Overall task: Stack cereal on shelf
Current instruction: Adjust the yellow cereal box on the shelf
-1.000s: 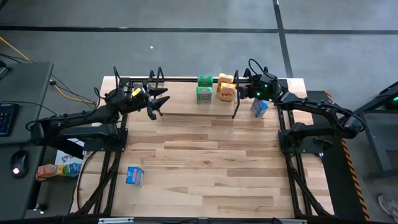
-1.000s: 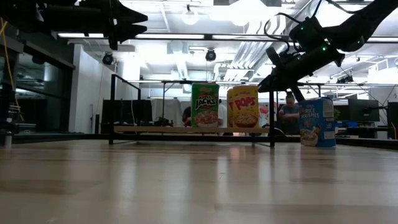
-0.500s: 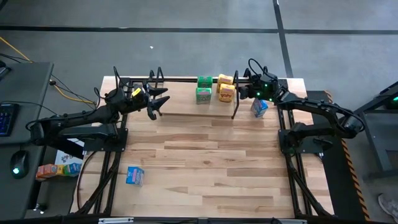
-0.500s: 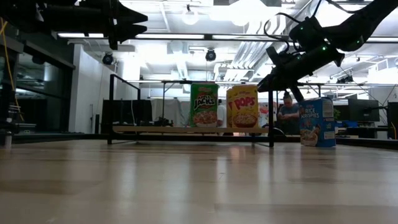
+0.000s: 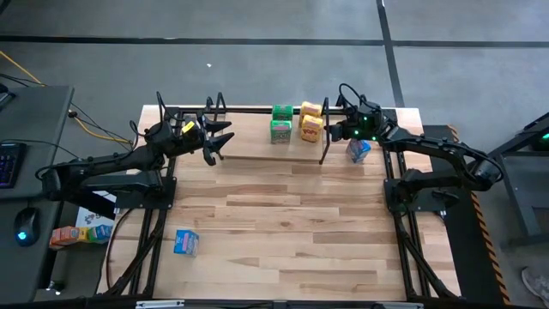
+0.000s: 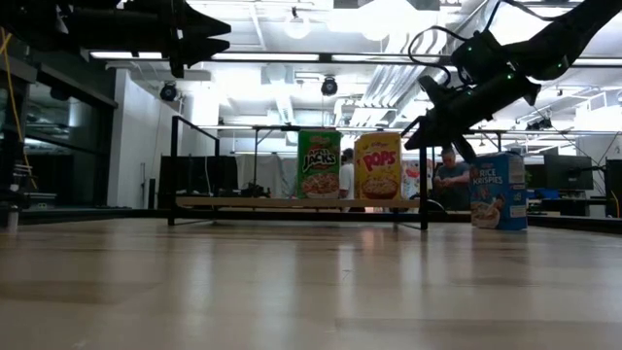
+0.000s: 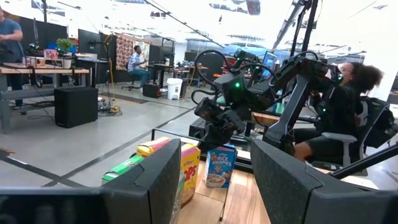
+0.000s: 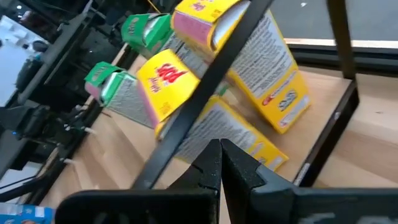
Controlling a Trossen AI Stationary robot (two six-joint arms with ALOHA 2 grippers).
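shelf as landmark: pale plank betw two black wire hoops at far edge of table. left arm waits just outside shelf's left hoop, left gripper about half open, holding nothing. right gripper hangs at shelf's right hoop, just beside the yellow boxes; wrist view shows its fingers closed together, tips touching, nothing betw them.

cereal, relative to shelf: two green boxes upright near shelf centre, one behind the other. two yellow boxes just right of the greens, close to right hoop; in right wrist view they look tilted or leaning, not square. blue box on table just outside right hoop, not on shelf. second blue box well apart, near-left part of table.

judgement: four of six shelved, both blues left.

risks:
- right gripper sits v. close to hoop wire and yellows; any swing toward shelf centre could knock a yellow over, and it'd take a green w/ it.
- hoop could snag a finger when arm withdraws.
- near blue stands close under right arm; a low pass may tip it.
- far blue prob needs left arm, long carry.
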